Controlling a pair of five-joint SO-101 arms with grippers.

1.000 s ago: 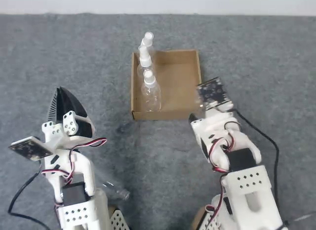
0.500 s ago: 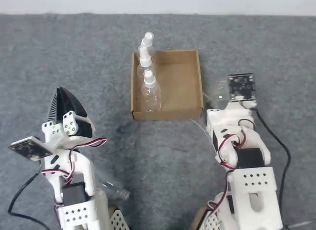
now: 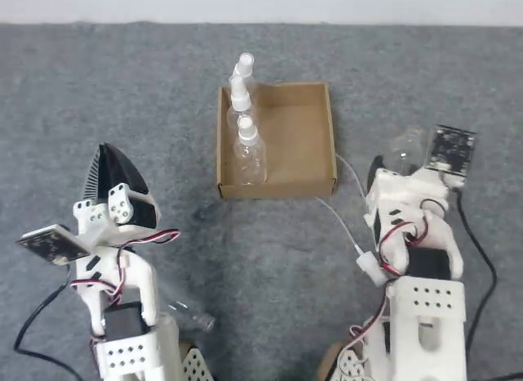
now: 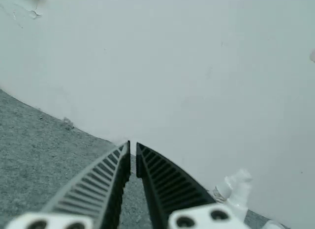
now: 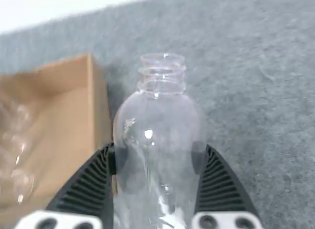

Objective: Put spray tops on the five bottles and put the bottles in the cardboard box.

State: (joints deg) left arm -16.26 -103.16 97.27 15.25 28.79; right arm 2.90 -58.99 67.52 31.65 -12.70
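While the left claw (image 4: 133, 146) sits closed, the right claw (image 5: 158, 153) clamps a clear bottle (image 5: 160, 111) — capless.

**A small robotics lab bench**

The setting reads as a robotics lab or a maker's test bench. A flat grey carpet-like mat (image 3: 122, 87) covers the work surface and meets a bare white wall (image 3: 261, 5) along the upper edge of the high view. The same plain wall rises behind the mat in the left wrist view.

One white, printed-looking arm (image 3: 110, 275) stands at lower left and another arm (image 3: 413, 266) at lower right. They have perforated bases (image 3: 425, 298), loose red, black and white wires (image 3: 151, 236) and bare circuit boards (image 3: 452, 148).

The props are plain: a cardboard box (image 3: 331, 140) at upper centre with clear bottles (image 3: 251, 160) inside.
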